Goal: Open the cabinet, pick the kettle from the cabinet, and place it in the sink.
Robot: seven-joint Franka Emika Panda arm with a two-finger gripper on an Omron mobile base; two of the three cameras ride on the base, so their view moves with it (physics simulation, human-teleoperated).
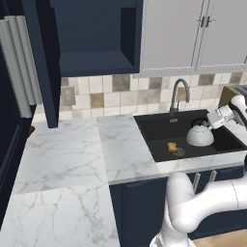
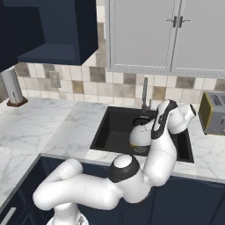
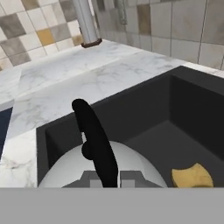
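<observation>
Gripper (image 3: 106,180) jaws are pinched together on the kettle's black arched handle (image 3: 94,140); hand view shows the handle running up from betw. the two finger tips, w/ the kettle's white-silver dome right under them. Kettle (image 1: 199,135) sits inside the sink (image 1: 159,131), toward the right part of the black basin, below the gripper; can't tell if its base touches the basin floor or hangs just above it. In right base view the kettle (image 2: 140,135) shows partly behind the arm's forearm, which reaches down over the sink's (image 2: 115,127) front rim. Yellow sponge (image 1: 171,147) lies on the basin floor near the drain, left of the kettle in left base view, apart from it; in hand view the sponge (image 3: 192,176) is at lower right beside the dome. Steel gooseneck faucet (image 1: 177,92) stands at the back rim of the sink, behind the kettle, not touching it. Navy cabinet (image 1: 91,41) up left is open, door (image 1: 42,62) swung out edge-on, shelf inside bare. Light grey dbl-door cabinets (image 1: 193,34) hang above the sink. Toaster (image 2: 212,113) stands on the counter right of the sink, well clear of the gripper. Paper towel roll (image 2: 12,86) stands far left on the marble counter (image 1: 62,159). Nothing sits betw. kettle and basin walls except the sponge.
</observation>
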